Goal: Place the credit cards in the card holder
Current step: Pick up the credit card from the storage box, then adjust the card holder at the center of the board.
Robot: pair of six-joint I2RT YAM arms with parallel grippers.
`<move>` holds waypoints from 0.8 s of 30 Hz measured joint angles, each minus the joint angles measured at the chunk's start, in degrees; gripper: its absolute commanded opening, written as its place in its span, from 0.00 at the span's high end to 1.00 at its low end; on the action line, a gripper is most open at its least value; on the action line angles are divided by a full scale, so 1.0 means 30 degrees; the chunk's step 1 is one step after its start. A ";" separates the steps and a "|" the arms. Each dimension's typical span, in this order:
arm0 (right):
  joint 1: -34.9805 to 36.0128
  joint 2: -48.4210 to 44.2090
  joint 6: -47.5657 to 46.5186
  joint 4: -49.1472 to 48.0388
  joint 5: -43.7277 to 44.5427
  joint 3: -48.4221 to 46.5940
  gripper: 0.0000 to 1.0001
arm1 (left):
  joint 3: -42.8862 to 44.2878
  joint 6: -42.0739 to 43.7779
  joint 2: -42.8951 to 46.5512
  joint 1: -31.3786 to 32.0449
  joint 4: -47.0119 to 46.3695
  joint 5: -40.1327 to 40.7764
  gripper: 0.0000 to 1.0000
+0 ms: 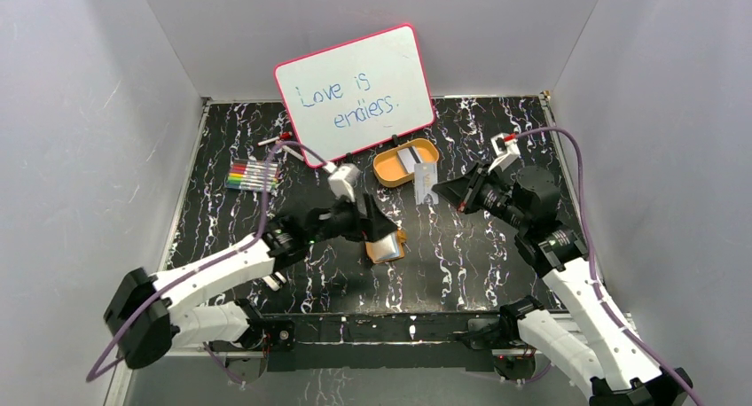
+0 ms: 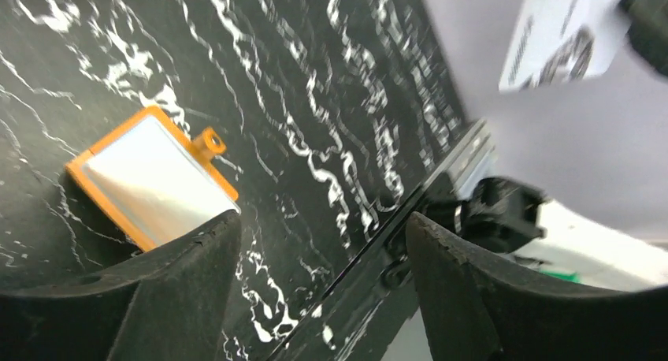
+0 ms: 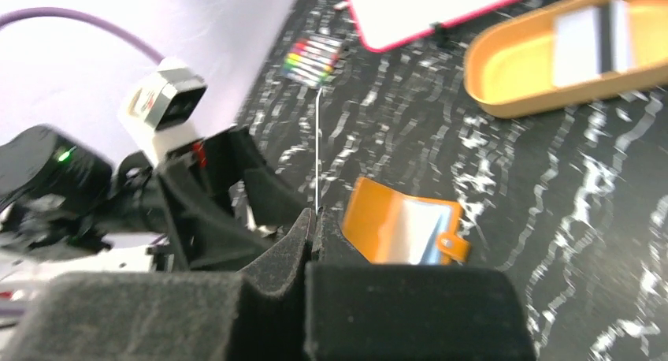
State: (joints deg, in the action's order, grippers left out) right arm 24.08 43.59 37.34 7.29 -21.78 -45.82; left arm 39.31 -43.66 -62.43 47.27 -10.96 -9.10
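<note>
The right gripper [image 1: 448, 191] is clamped shut on a credit card [image 1: 426, 185], which stands on edge out from its fingertips. Its own wrist camera sees that card only edge-on, as a thin pale line rising from the closed pads, so the face cannot be read there. In the left wrist view the same card is cut off by the top edge of the frame, its print is blurred, and the fingers holding it are a dark smear at the corner. The left gripper [image 2: 321, 219] has its jaws spread wide with nothing between them. Just below and slightly to the left of its fingertips the card holder [image 2: 150, 184] lies open and flat on the black marbled table [image 1: 497, 264], apart from both fingers. Its clear sleeve glares silver, so whether any card sits inside it cannot be told. Seen from the right gripper, the holder lies below and just ahead of the held card. Farther beyond that gripper's tips sits an orange oval tray [image 3: 504, 85] holding a second card [image 3: 591, 46], blurred, pale with a dark stripe. Beyond the left gripper, to its left, lies a row of coloured markers [image 1: 253, 174], and farthest off a pink-framed whiteboard [image 1: 355, 91] leans against the back wall.
</note>
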 measured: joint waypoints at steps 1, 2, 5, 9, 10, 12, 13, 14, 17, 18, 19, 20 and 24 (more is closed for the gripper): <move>0.0000 -0.0168 -0.0124 0.0488 0.0758 0.0182 1.00 | 0.0437 0.0299 -0.0670 0.0678 0.0656 0.0415 0.31; -0.0007 -0.0262 -0.0233 0.1020 0.1399 0.0270 1.00 | 0.0969 0.0590 -0.1515 0.1362 0.1158 0.0765 0.31; -0.0007 -0.0372 -0.0554 0.2091 0.2885 0.0437 1.00 | 0.2754 0.1435 -0.4233 0.3475 0.2506 0.2229 0.30; -0.0015 -0.0648 -0.0976 0.3038 0.4167 0.0481 1.00 | 0.4510 0.2404 -0.7023 0.5537 0.4320 0.4743 0.29; -0.0015 -0.0736 -0.1078 0.3206 0.4401 0.0481 1.00 | 0.4874 0.2637 -0.7606 0.5858 0.4838 0.5464 0.28; -0.0015 -0.0889 -0.1290 0.3432 0.4881 0.0474 1.00 | 0.5559 0.3082 -0.8575 0.6215 0.5829 0.6834 0.28; -0.0015 -0.0962 -0.1413 0.3548 0.5085 0.0466 1.00 | 0.5909 0.3315 -0.9049 0.6302 0.6317 0.7497 0.28; -0.0015 -0.1056 -0.1545 0.3687 0.5304 0.0452 1.00 | 0.6200 0.3512 -0.9420 0.6339 0.6659 0.8029 0.27; -0.0015 -0.1260 -0.1843 0.4109 0.5829 0.0321 1.00 | 0.7322 0.4320 -1.0775 0.6528 0.7847 0.9850 0.27; -0.0015 -0.1297 -0.1953 0.4167 0.5931 0.0248 1.00 | 0.7679 0.4554 -1.1256 0.6572 0.8160 1.0338 0.27; -0.0015 -0.1304 -0.2033 0.4240 0.6011 0.0153 1.00 | 0.7985 0.4779 -1.1708 0.6623 0.8422 1.0775 0.26; -0.0015 -0.1304 -0.2076 0.4255 0.6084 0.0095 1.00 | 0.8247 0.5013 -1.2160 0.6696 0.8648 1.1176 0.26; -0.0015 -0.1304 -0.2193 0.4262 0.6222 0.0029 1.00 | 0.8459 0.5646 -1.3114 0.6987 0.9253 1.2050 0.26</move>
State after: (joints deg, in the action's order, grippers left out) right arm 24.03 39.68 30.76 20.08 -3.11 -45.74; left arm 64.69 -26.72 -101.78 68.23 16.80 27.05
